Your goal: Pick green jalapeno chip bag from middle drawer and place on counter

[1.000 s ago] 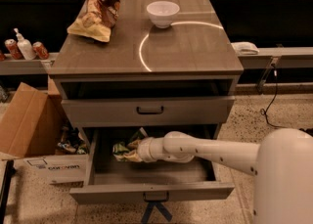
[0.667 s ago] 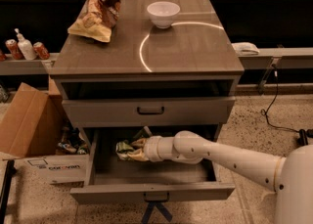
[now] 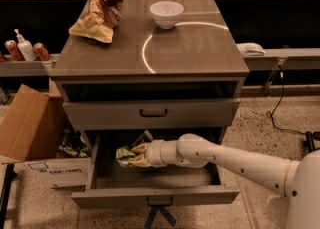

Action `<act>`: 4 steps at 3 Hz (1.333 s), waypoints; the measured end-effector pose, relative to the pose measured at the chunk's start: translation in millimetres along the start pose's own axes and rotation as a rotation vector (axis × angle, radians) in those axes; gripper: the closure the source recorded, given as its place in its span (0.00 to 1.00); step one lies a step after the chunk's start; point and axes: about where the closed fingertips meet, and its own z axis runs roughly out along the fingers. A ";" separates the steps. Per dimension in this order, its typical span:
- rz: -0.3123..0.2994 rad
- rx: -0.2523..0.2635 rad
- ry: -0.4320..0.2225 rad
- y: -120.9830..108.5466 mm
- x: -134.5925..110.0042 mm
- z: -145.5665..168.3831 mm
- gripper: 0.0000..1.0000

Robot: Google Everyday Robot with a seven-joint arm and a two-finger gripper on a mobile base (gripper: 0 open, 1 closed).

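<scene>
The middle drawer [image 3: 200, 195] is pulled open low on the cabinet. The green jalapeno chip bag [image 3: 123, 154], small, crinkled and dark green, is inside it at the left. My gripper [image 3: 134, 155] reaches into the drawer from the right on the white arm. Its fingers [image 3: 140, 148] close above and below the bag's right end. The bag sits just above the drawer floor. The counter [image 3: 200, 48], the cabinet's glossy grey-brown top, bears a bright circular arc.
A white bowl [image 3: 166, 13] and a larger brown-and-yellow chip bag [image 3: 100, 13] sit at the back of the counter. A closed shallower drawer with a black bar handle [image 3: 153, 113] is above the open one. A cardboard box [image 3: 25, 128] stands on the floor at left.
The arm has swung so its elbow and forearm lie further right and lower. The gripper has stayed at the bag, which has barely shifted in the drawer.
</scene>
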 end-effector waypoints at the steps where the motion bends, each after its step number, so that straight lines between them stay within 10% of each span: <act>1: -0.030 -0.014 -0.026 29.9 -20.5 -18.5 1.00; 4: -0.066 0.068 -0.082 82.0 -46.5 -78.5 1.00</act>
